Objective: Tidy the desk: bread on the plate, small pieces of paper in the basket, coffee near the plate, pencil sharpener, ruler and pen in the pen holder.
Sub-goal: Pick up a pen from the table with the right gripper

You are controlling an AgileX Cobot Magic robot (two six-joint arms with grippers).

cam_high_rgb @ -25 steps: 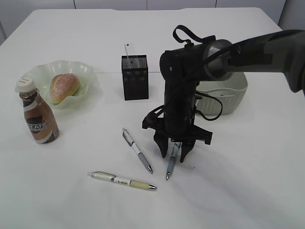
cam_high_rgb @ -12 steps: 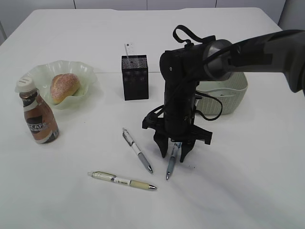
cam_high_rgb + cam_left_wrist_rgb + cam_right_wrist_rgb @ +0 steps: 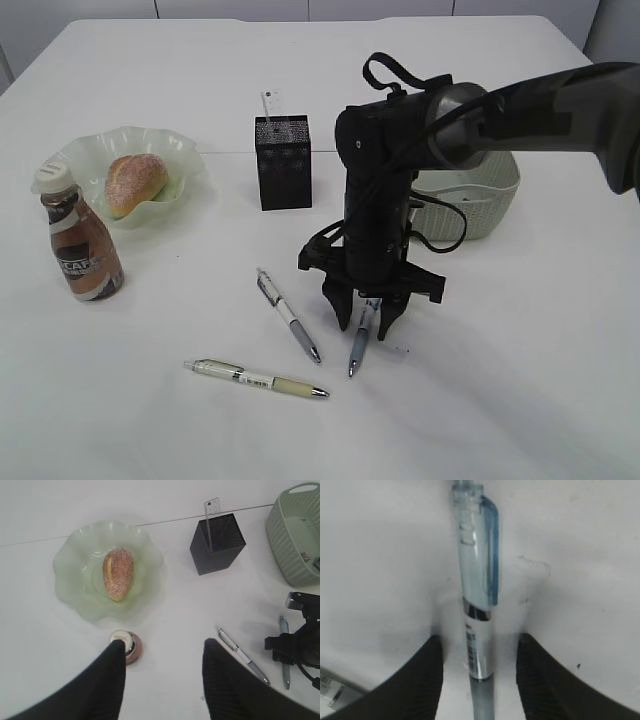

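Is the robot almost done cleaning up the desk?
About halfway. Done: bread on the plate, coffee beside it, ruler in the pen holder. In hand: the right gripper is open around the blue pen on the table. Left: the other two pens.

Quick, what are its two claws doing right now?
Left gripper: open, holding nothing, high above the table.
Right gripper: open, fingers either side of the blue pen, not yet closed on it.
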